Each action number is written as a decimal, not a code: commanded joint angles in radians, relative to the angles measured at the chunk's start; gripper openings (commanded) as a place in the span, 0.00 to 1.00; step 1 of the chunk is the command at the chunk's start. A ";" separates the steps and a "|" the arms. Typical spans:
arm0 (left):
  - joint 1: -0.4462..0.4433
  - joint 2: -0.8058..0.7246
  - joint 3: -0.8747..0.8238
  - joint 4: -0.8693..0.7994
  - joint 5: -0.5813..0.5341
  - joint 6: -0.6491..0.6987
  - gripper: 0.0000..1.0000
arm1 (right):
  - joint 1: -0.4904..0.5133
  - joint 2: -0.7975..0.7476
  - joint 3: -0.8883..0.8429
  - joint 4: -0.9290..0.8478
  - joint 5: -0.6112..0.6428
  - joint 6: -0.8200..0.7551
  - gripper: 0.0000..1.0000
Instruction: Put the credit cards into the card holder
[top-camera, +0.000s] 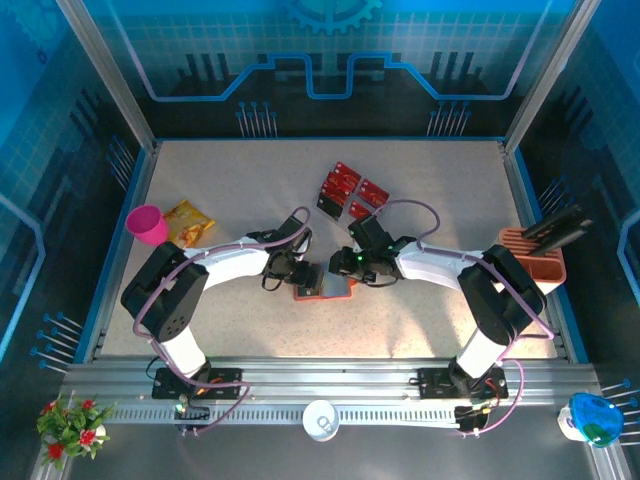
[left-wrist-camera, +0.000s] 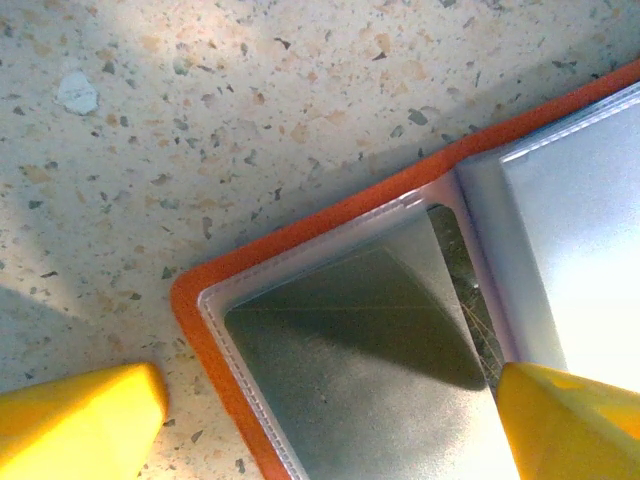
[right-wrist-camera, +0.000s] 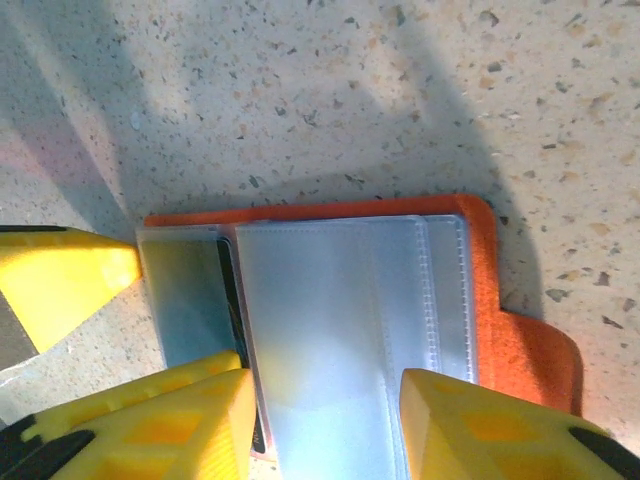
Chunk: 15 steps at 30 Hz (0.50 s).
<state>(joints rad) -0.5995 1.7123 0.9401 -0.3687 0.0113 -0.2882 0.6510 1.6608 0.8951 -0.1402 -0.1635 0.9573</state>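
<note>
With the left end effector (left-wrist-camera: 330, 420) spread wide and the right end effector (right-wrist-camera: 320, 420) half-spread over the open card holder (top-camera: 322, 284), the credit cards (top-camera: 345, 190) lie beyond, nearer the right.

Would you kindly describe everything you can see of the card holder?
The card holder is an orange-red wallet lying open and flat on the speckled table, showing grey inner pockets and clear plastic sleeves stitched at the edges. The left gripper straddles one corner, the right gripper the sleeves; contact is unclear.
</note>
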 joint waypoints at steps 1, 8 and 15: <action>-0.001 0.065 -0.057 -0.027 0.035 -0.006 0.89 | -0.008 0.014 -0.010 0.028 -0.018 0.026 0.43; -0.003 0.063 -0.059 -0.027 0.036 -0.007 0.89 | -0.010 0.011 -0.042 0.057 -0.025 0.037 0.41; -0.002 0.062 -0.054 -0.026 0.038 -0.006 0.89 | -0.011 0.028 -0.073 0.159 -0.089 0.070 0.33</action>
<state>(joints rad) -0.5995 1.7123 0.9394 -0.3679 0.0086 -0.2882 0.6502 1.6764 0.8379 -0.0406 -0.2127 1.0016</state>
